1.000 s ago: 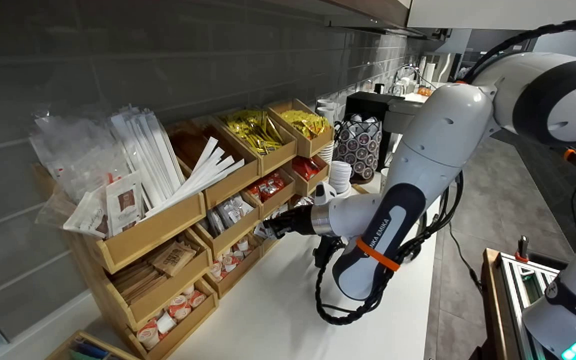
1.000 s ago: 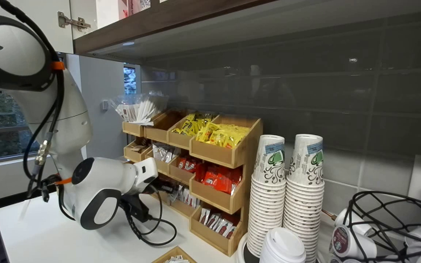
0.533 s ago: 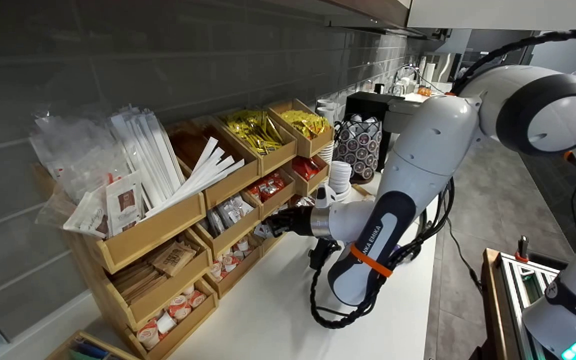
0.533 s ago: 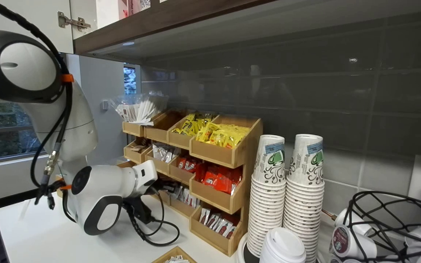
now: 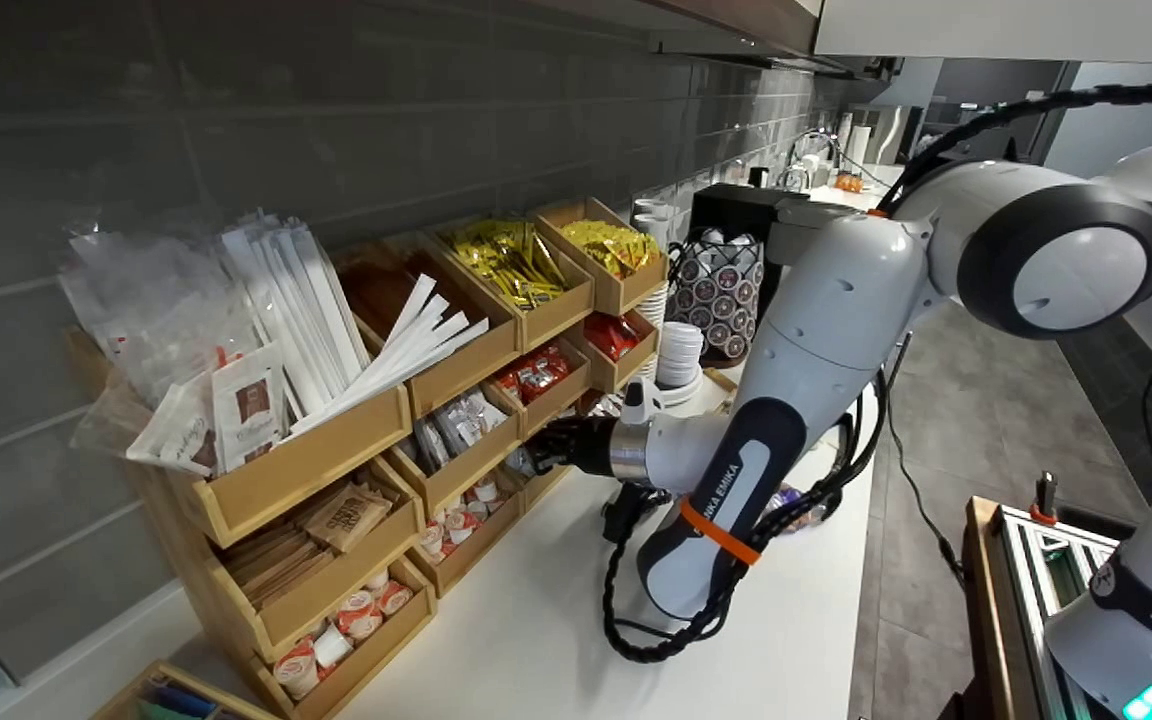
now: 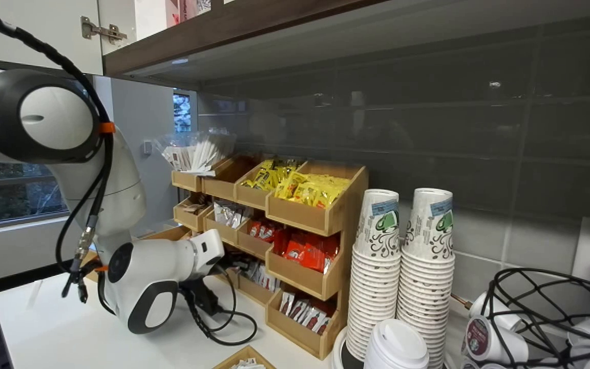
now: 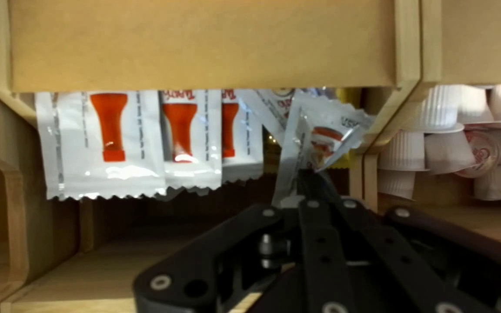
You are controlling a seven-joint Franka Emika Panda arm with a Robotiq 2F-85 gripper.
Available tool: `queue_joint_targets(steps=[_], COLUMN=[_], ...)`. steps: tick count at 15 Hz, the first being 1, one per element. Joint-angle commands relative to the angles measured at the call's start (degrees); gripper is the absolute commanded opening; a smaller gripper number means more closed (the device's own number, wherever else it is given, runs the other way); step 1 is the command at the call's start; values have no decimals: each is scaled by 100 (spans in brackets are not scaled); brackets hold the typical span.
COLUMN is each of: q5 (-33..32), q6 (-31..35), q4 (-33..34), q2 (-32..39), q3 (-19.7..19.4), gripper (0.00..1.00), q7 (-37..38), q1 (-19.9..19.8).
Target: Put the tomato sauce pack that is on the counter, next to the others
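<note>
The tomato sauce pack (image 7: 315, 139) is a small white sachet with reddish print, tilted and bent, in the wrist view. My gripper (image 7: 315, 176) is shut on its lower part, inside the mouth of a bottom-row compartment of the wooden organizer. The others (image 7: 111, 143) are white sachets with red bottle prints, lying left of the held pack in that compartment. Another sachet lies right behind the pack. In an exterior view my gripper (image 5: 541, 448) points into the organizer above the white counter (image 5: 526, 610). In an exterior view the arm partly hides the gripper; the others (image 6: 264, 278) show there.
Creamer cups (image 7: 450, 143) fill the neighbouring compartment. The upper bin's wooden front (image 7: 202, 43) overhangs the sachets. Stacked paper cups (image 6: 377, 271) stand beside the organizer. A purple-patterned bag (image 5: 791, 505) lies on the counter behind the arm. A small wooden tray (image 6: 244, 356) sits in front.
The arm's elbow has come down and the forearm has shifted toward the organizer. The gripper has moved slightly further in and the held pack shows less in the exterior view.
</note>
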Motion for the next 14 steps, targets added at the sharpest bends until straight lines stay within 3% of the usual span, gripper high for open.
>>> queue_joint_targets(steps=[1, 14], q5=[128, -52], q6=[173, 166], q4=[353, 242], q2=[299, 243], q3=[140, 15], gripper=[0, 0], q7=[-178, -691], q1=[-83, -139])
